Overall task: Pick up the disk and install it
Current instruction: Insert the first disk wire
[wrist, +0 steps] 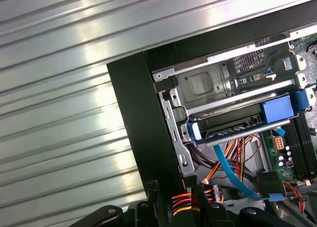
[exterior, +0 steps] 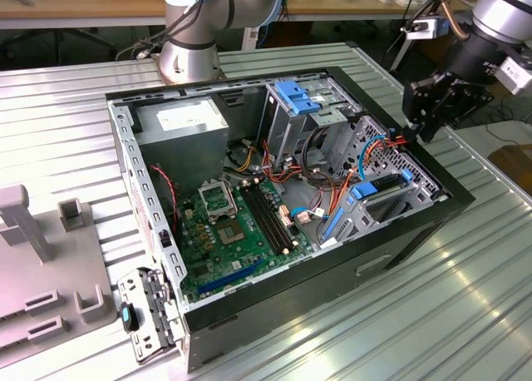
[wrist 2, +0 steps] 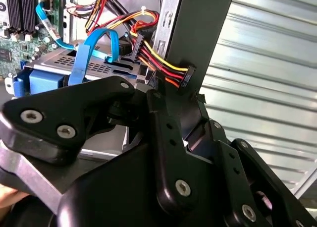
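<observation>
Its jaws are partly open, and the matte black, angular metal gripper (exterior: 416, 133) hangs at the upper right of the exterior view. It is close against a black plastic plug (wrist 2: 186, 74) trailing glossy red, yellow and orange wires. Just inward, the flat dark-grey rectangular disk (exterior: 381, 188), edged with bright blue plastic rails, lies seated in the stamped silver steel cage (wrist: 208, 83). Around both stands the open black computer case (exterior: 291, 294), on a ribbed, shiny metal tabletop (exterior: 465, 314).
</observation>
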Controlling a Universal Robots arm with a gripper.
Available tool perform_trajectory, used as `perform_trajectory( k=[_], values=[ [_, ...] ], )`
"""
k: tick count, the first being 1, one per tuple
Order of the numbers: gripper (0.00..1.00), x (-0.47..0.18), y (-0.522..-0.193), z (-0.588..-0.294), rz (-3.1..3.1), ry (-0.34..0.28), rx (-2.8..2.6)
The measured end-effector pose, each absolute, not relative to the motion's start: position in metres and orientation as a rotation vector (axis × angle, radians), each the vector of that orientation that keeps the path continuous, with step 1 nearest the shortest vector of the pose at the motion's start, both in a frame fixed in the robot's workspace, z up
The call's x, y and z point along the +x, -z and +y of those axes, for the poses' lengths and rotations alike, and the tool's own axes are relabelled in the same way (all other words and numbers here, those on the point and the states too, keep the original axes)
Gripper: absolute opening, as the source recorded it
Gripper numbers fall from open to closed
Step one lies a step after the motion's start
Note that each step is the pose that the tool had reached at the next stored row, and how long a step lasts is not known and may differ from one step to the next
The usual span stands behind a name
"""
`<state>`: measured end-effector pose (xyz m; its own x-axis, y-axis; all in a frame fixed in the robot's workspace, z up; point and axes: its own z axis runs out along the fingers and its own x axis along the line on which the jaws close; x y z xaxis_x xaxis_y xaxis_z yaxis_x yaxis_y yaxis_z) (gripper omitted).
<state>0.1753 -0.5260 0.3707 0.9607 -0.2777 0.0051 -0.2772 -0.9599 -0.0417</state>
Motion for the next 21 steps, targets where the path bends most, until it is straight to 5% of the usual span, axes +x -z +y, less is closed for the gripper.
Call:
perform_trajectory(
  k=[15, 21],
  values=[
    [0.39, 0.1747, -0.3644, -0.5249, 0.427, 0.037, -3.069],
    [0.19, 0.1752, -0.3626, -0.525, 0.427, 0.037, -3.07]
  ],
)
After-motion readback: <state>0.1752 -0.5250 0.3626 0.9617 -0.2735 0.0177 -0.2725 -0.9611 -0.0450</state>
